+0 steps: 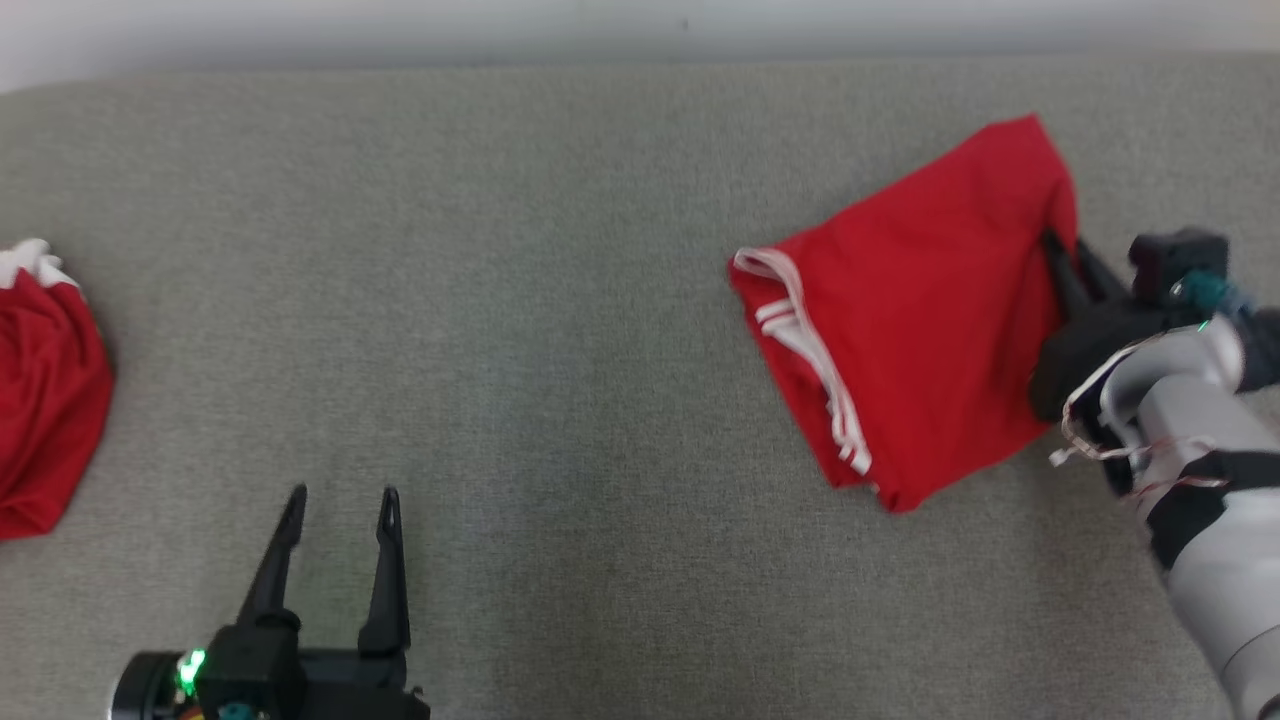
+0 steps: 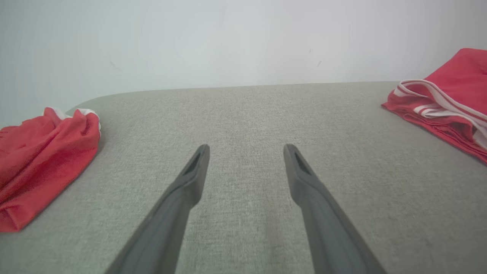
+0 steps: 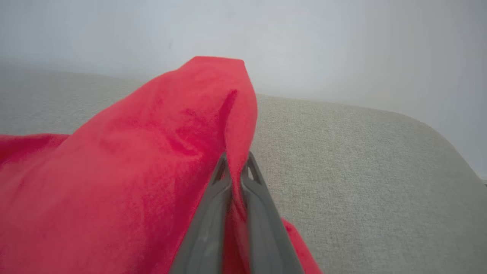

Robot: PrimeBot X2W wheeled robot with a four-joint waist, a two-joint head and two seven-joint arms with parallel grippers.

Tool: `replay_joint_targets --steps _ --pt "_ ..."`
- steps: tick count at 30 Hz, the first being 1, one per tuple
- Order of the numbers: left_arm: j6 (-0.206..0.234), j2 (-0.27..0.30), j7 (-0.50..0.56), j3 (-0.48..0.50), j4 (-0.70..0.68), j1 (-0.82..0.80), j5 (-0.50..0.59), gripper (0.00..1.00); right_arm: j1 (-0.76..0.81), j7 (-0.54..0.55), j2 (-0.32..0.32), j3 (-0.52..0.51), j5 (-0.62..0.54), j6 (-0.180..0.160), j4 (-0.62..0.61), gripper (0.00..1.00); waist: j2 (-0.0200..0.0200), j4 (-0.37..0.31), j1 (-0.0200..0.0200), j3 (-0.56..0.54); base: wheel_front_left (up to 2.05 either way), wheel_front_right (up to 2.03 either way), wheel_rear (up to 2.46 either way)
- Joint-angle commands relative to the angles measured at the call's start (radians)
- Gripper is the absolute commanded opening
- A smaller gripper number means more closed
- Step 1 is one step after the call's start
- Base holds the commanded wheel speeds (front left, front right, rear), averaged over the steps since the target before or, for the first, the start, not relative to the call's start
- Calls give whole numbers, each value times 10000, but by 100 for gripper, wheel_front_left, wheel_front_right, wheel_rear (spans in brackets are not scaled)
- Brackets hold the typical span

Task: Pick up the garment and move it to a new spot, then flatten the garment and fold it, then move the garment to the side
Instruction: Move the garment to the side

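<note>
Worktop [image 1: 560,300], grey fabric cover. Its far edge runs along a pale wall [image 1: 600,25], close behind the garment [image 1: 920,300]. In the right wrist view the worktop rounds off into a corner just past the garment.

A wide bare stretch of fabric opens from the garment's striped hem across to a second red bundle [image 1: 45,400] (crumpled, some white showing). That is the open room for moving.

The garment is red and folded, with white stripes along one hem. It lies flat except at the plain edge opposite that hem.

Right jaws: together, clamped on the garment's plain edge. Cloth is pinched between the fingers [image 3: 213,213] and pulled up into a peak.

Left jaws: apart, nothing between them, pointing over bare fabric well apart from the garment's striped hem. No contact with the worktop.
</note>
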Motion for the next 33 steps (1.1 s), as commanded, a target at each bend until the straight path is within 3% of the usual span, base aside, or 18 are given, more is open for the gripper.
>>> replay_joint_targets --steps 1,14,33 --pt "-59 21 -35 42 -165 -297 72 100 -288 -33 -157 71 -66 -25 -14 0 -2 -371 -1 962 0 0 0" --pt "-316 414 -34 96 -1307 -1038 461 100 -2498 9 -1984 271 -520 -25 326 0 -2 -1110 -1 2425 0 0 0" --pt "-295 901 -33 304 -2644 -1068 516 100 -4338 218 -3520 379 -1267 -25 685 0 -2 -1921 -1 3508 0 0 0"
